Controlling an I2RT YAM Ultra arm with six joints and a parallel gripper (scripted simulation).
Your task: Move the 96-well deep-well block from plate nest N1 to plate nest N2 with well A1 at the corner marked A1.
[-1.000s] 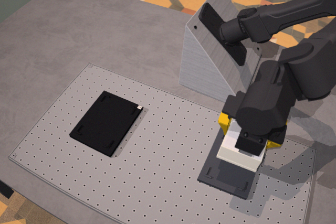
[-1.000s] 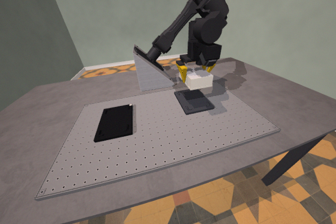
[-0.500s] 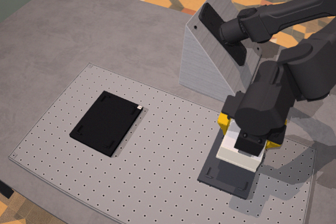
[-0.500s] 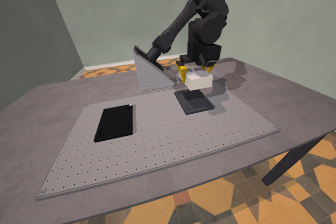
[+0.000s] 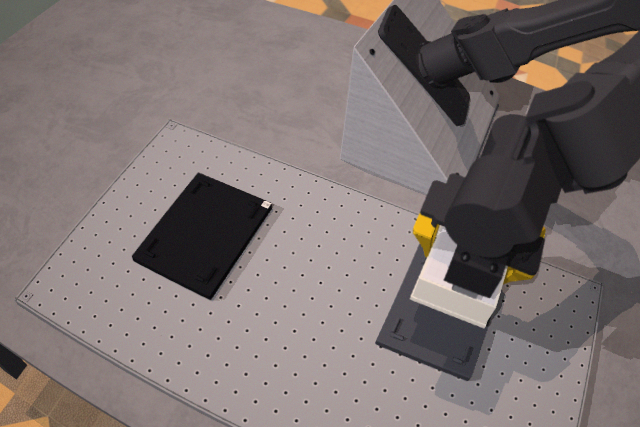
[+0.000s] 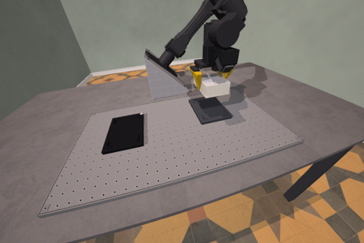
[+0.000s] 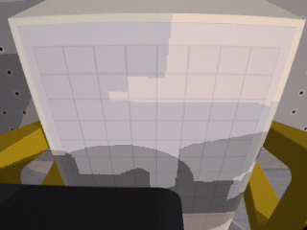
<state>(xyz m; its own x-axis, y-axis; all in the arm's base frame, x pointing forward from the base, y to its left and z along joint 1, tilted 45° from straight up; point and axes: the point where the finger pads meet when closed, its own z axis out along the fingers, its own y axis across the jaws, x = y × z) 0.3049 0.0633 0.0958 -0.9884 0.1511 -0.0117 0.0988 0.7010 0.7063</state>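
The white deep-well block (image 5: 453, 292) hangs in the air above the dark grey nest N2 (image 5: 434, 339), clear of its locators. My gripper (image 5: 478, 251), with yellow fingers, is shut on the block's two sides. In the exterior view the block (image 6: 214, 87) floats above N2 (image 6: 210, 110). The wrist view shows the block's well grid (image 7: 156, 109) right way up between the yellow fingers. The black nest N1 (image 5: 202, 232) lies empty to the left, with a small white A1 mark (image 5: 266, 204) at its far right corner.
A grey wedge-shaped stand (image 5: 408, 96) behind N2 carries the arm's base. Both nests sit on a perforated grey plate (image 5: 289, 298) on the table. The plate's edges lie near the table's front edge.
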